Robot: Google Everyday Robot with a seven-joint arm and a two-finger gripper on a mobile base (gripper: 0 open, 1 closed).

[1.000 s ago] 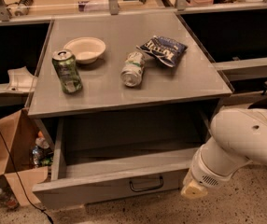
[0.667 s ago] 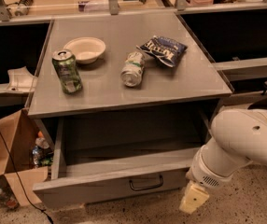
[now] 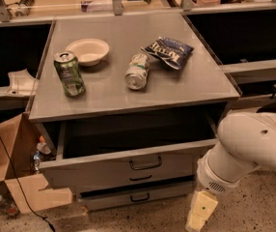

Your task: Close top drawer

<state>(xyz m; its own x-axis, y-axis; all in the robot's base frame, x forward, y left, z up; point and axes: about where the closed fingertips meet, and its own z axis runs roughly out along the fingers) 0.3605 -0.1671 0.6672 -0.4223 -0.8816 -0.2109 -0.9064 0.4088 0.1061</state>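
The top drawer (image 3: 104,170) of the grey cabinet stands partly open, its inside dark and seemingly empty. Its flat front carries a small black loop handle (image 3: 145,163) at centre. My gripper (image 3: 200,215) hangs at the end of the white arm (image 3: 244,149), low at the right. It is below and to the right of the drawer front's right corner and is not touching the drawer.
Two lower drawers (image 3: 140,196) sit under the top one, the bottom one slightly open. On the cabinet top (image 3: 200,88) are a green can (image 3: 69,74), a white bowl (image 3: 88,50), a can lying on its side (image 3: 137,71) and a chip bag (image 3: 168,52). A cardboard box (image 3: 12,168) stands at the left.
The drawer front now sits closer to the cabinet, with a shallower opening. The gripper has opened wider at the right. The two lower drawers have come into view.
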